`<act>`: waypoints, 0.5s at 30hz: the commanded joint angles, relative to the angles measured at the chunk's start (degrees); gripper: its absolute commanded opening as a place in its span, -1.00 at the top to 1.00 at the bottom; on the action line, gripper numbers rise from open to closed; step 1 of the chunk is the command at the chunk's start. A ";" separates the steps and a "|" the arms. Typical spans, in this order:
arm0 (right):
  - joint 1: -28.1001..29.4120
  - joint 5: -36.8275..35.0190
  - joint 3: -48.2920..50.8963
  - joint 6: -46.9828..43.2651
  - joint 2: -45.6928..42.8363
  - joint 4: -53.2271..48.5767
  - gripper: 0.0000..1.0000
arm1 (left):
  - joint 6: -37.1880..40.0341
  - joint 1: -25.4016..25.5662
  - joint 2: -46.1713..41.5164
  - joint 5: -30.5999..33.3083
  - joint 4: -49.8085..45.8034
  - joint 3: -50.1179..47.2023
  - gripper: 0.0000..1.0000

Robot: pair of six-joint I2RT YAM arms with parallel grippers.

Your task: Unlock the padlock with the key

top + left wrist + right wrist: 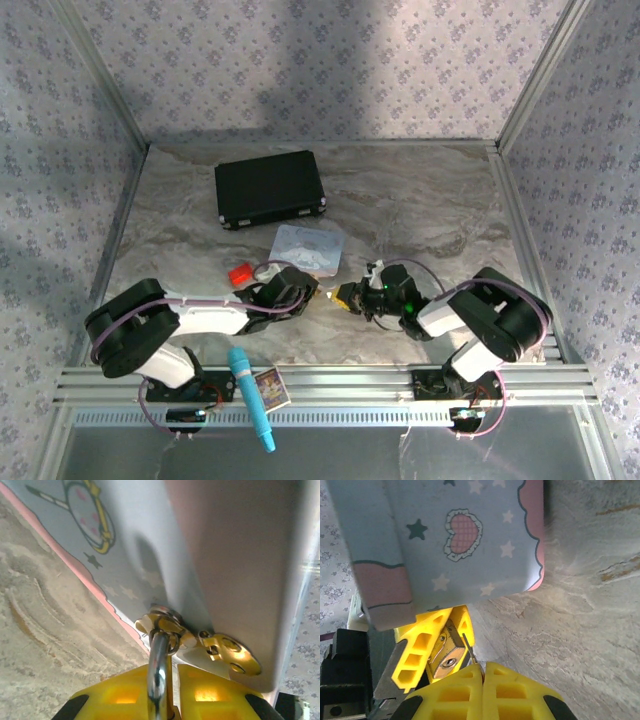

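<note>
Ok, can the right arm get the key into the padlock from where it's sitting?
Probably yes. The right gripper holds the key with its tip just short of the keyhole face of the padlock, with nothing between them. The left gripper grips the padlock by its sides, leaving that face bare.

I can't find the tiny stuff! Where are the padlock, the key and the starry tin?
padlock (446,662): right wrist view, brass body's keyhole end.
key (468,650): right wrist view, thin silvery blade.
starry tin (470,575): right wrist view, blue face below the heart.
</note>
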State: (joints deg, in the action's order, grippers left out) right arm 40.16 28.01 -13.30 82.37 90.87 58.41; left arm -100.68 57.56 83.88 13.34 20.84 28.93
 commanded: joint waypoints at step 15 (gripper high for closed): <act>1.58 1.32 0.96 3.54 2.98 9.43 1.00 | -5.65 0.36 0.74 3.33 4.03 -0.37 1.00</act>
State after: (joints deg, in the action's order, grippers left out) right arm 41.15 28.08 -12.14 84.90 93.06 64.75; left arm -104.49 57.78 84.09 14.63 21.39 28.64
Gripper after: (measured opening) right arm 0.052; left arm 0.145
